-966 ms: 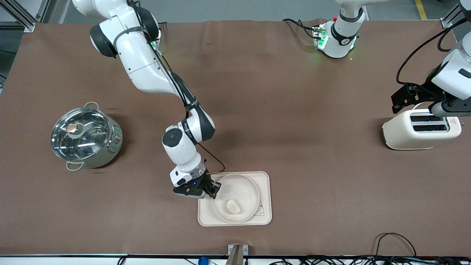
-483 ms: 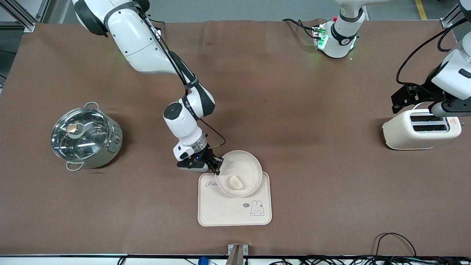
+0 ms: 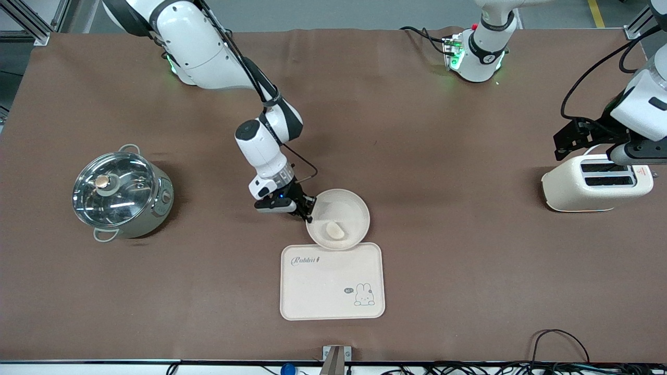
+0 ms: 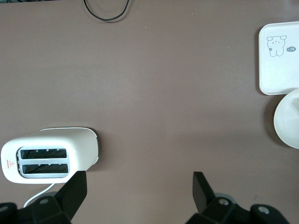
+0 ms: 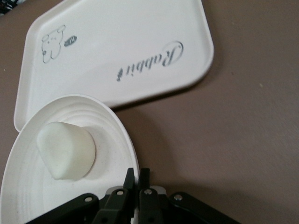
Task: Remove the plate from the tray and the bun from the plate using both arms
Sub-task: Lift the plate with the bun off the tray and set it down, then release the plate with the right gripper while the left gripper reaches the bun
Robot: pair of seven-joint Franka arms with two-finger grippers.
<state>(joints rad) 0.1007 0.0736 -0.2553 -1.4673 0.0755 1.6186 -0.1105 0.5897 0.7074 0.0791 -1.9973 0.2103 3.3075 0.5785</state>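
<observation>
The round cream-white plate is held up over the table, just past the tray's edge that lies farther from the front camera. The bun lies in it, toward the tray. My right gripper is shut on the plate's rim on the right arm's side. The right wrist view shows the plate, the bun and the right gripper pinching the rim. My left gripper waits open and empty over the table by the toaster; in its wrist view the jaws stand wide apart.
The cream rabbit tray lies bare near the front edge; it also shows in the right wrist view. A white toaster stands at the left arm's end. A steel pot with a glass lid stands at the right arm's end.
My right gripper has lifted the plate with the bun off the tray and carried it away from the front camera, uncovering the tray. The left arm has not moved.
</observation>
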